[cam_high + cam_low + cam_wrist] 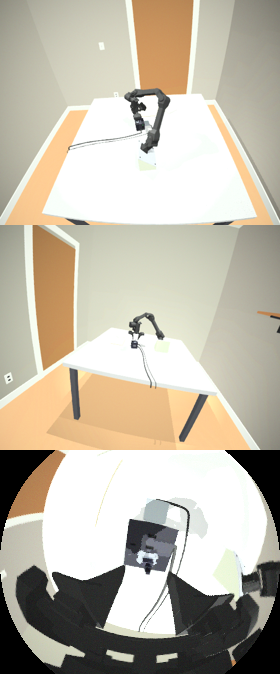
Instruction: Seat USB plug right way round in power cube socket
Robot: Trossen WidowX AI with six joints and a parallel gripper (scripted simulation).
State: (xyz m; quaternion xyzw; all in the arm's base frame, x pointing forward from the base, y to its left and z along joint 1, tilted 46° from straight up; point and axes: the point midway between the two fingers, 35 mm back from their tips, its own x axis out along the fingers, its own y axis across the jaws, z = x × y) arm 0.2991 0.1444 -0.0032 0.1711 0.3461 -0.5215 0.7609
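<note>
The dark power cube (140, 126) (134, 345) (136, 534) stands on the table. On its top, a small silvery piece (146, 557), apparently the USB plug, sits toward the gripper side. Its orientation and depth in the socket are too small to tell. My gripper (135, 338) (147, 571) points down above the cube. Its fingers are partly open, one on each side of the plug in the wrist view, with a gap to both. Nothing is held. In the top view the fingers partly hide one another.
A light grey box (149, 127) (155, 512) is beside the cube. Two thin dark cables (104, 141) (145, 359) run from there over the table edge. The arm's base is on a pale block (147, 165) (162, 346) (226, 570).
</note>
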